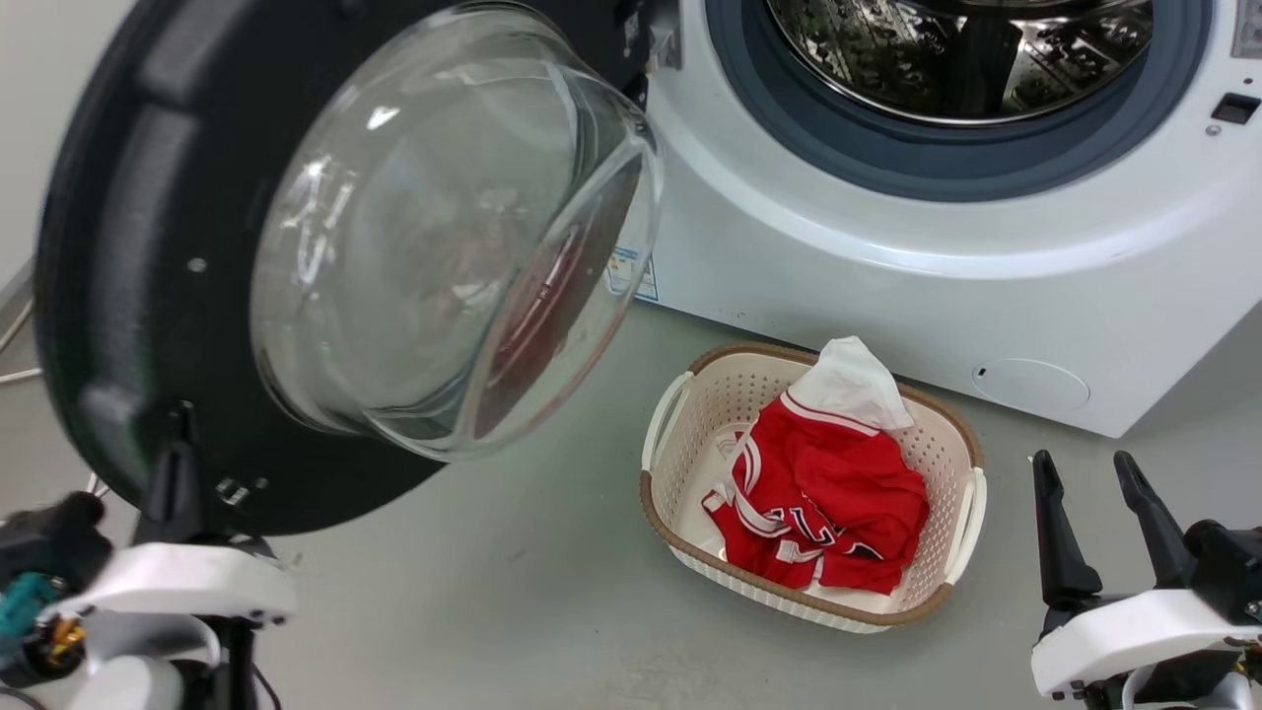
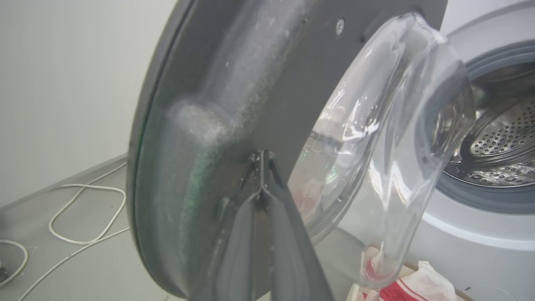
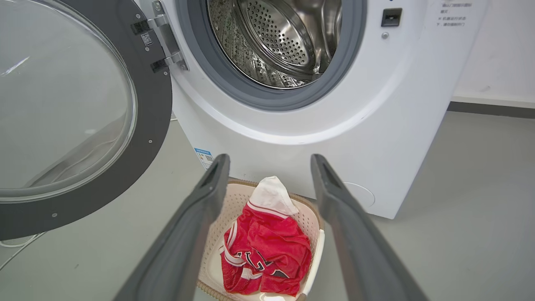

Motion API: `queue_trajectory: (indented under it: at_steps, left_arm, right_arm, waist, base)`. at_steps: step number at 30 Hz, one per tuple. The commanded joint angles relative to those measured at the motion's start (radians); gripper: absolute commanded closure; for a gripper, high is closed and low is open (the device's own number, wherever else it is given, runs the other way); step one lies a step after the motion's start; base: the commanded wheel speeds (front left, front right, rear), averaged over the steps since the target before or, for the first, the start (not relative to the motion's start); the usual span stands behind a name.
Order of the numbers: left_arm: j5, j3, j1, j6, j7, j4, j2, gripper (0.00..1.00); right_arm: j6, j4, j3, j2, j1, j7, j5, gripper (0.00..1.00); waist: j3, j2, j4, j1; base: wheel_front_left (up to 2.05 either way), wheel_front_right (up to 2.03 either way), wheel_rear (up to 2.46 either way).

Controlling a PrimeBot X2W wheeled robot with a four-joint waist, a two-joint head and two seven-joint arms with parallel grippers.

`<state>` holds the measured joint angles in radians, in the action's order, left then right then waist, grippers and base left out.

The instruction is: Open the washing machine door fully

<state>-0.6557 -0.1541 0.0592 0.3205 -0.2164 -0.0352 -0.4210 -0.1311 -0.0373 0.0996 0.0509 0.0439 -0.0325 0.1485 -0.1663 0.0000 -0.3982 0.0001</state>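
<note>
The washing machine door [image 1: 128, 247] is a big black disc with a clear glass bowl [image 1: 444, 227], swung out to the left on its hinge. The white washing machine [image 1: 887, 266] shows its open steel drum [image 1: 956, 49]. My left gripper [image 1: 177, 444] is shut, with its tips against the lower inner face of the door. In the left wrist view the joined fingertips [image 2: 261, 155] touch the dark door panel [image 2: 234, 83] beside the glass bowl [image 2: 397, 125]. At the lower right my right gripper [image 1: 1089, 468] stands open and holds nothing; its fingers frame the basket, gripper [image 3: 269, 161].
A cream laundry basket [image 1: 670, 414] with a red and white garment [image 1: 818, 493] sits on the grey floor before the machine. White cables [image 2: 83, 217] lie on the floor by the wall behind the door. The door hinge [image 3: 163, 42] is at the machine's left.
</note>
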Motion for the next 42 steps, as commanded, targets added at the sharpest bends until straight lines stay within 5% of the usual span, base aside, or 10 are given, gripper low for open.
queue_trajectory:
  at_steps: [1, 12, 22, 32, 42]
  left_arm:
    - [-0.022, 0.037, 0.034, -0.019, -0.013, 0.042, -0.019, 1.0]
    - [-0.074, 0.125, 0.203, -0.131, -0.041, 0.302, -0.06, 1.0]
    - [-0.043, 0.154, 0.228, -0.165, -0.049, 0.421, -0.04, 1.0]
    - [0.106, 0.161, 0.082, -0.13, -0.049, 0.306, 0.019, 1.0]
    - [0.234, 0.047, -0.003, -0.132, -0.049, 0.15, 0.089, 1.0]
  right_arm:
    - [0.001, -0.004, -0.001, -0.002, -0.014, 0.003, -0.004, 0.0]
    - [0.001, 0.002, -0.004, -0.002, -0.042, -0.002, -0.005, 0.0]
    - [0.001, 0.006, -0.012, -0.002, -0.036, -0.013, -0.008, 0.0]
    - [0.001, 0.034, -0.042, -0.002, 0.0, -0.037, 0.006, 0.0]
    - [0.001, 0.047, -0.056, -0.002, 0.004, -0.047, -0.015, 0.0]
  waist:
    - [-0.011, 0.0, 0.01, -0.0001]
    - [-0.032, 0.0, 0.038, -0.0001]
    - [-0.012, 0.0, 0.053, -0.0001]
    - [0.068, 0.0, 0.098, -0.0001]
    - [0.111, 0.0, 0.181, -0.0001]
  base:
    - [0.0, 0.0, 0.0]
    - [0.0, 0.0, 0.0]
    - [0.0, 0.0, 0.0]
    - [0.0, 0.0, 0.0]
    - [0.0, 0.0, 0.0]
